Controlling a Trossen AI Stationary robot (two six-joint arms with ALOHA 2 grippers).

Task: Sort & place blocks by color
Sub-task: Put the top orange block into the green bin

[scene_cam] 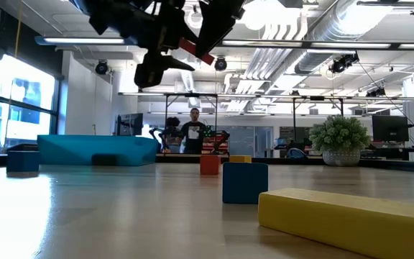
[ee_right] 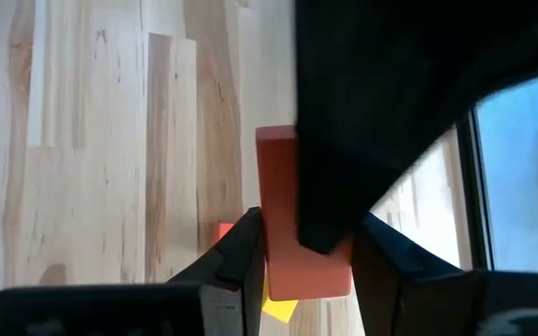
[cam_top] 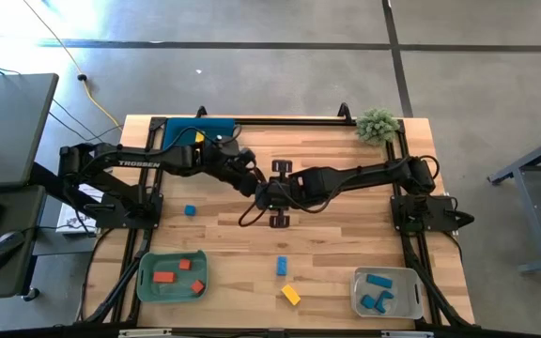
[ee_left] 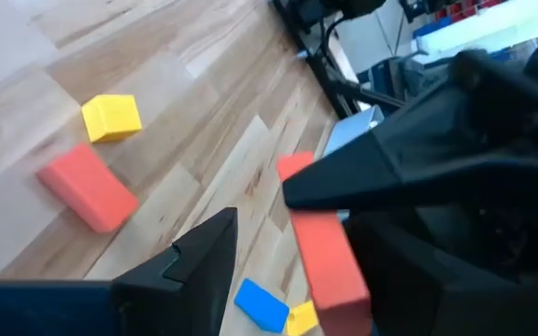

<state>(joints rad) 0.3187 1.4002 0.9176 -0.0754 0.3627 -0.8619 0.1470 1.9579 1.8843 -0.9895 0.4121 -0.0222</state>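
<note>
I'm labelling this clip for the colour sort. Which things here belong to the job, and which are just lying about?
Part of the job:
- red block in the right gripper, above the table
- left gripper, open beside it
- loose blue blocks, yellow block
- green tray with red blocks
- grey tray with blue blocks
- blue tray

Lying about:
- potted plant
- person in the room behind

Red-orange bar (ee_right: 292, 224) held above the table, blue cube (cam_top: 190, 210), blue bar (cam_top: 282, 266), yellow bar (cam_top: 291, 295) on wood.
</note>
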